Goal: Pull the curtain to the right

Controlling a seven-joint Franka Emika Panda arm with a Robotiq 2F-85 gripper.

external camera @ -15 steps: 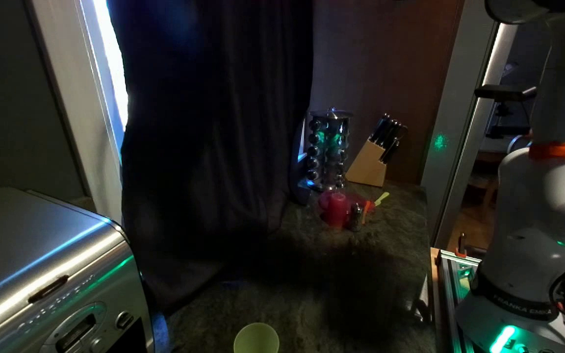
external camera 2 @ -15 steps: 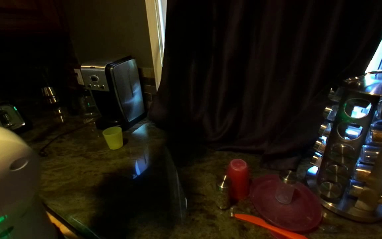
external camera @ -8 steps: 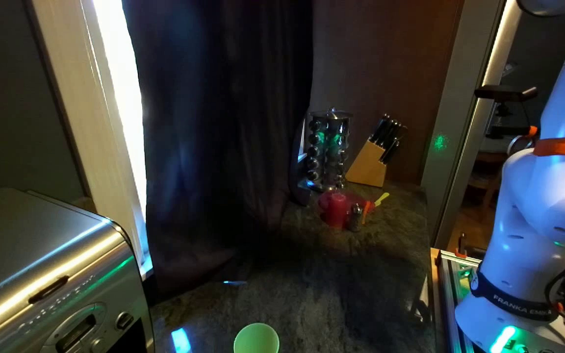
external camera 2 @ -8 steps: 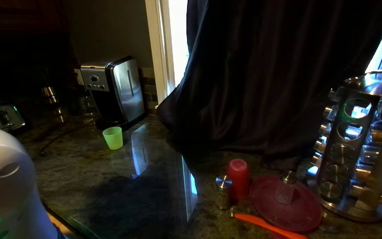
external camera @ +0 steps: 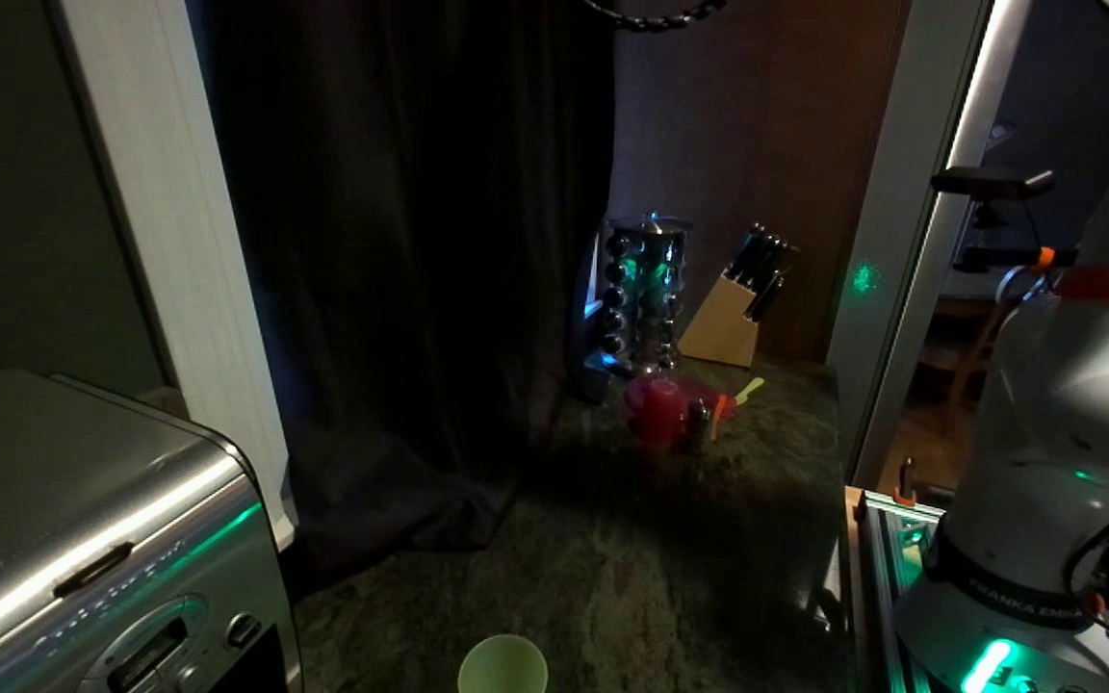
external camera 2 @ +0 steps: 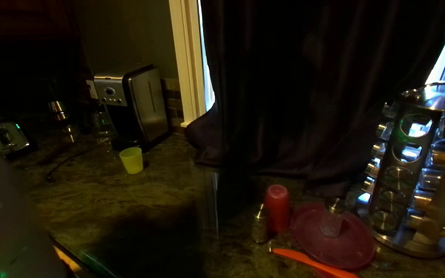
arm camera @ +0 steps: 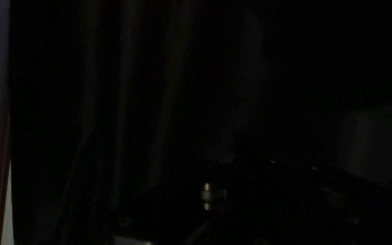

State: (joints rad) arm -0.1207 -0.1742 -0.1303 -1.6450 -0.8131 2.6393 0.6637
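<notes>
Black curtain (external camera: 410,269) in long vertical folds, gripper (arm camera: 245,158) shadowed, apart or together unclear.

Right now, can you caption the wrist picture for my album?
Long folds of dark curtain fill much of this shadowy picture.

Apparently "FRANKA EMIKA" (external camera: 1026,599) on arm (external camera: 1074,404)

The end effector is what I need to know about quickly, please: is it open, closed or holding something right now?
End effector: cannot be told; it is only a dim outline before the curtain in the very dark wrist view.
</notes>
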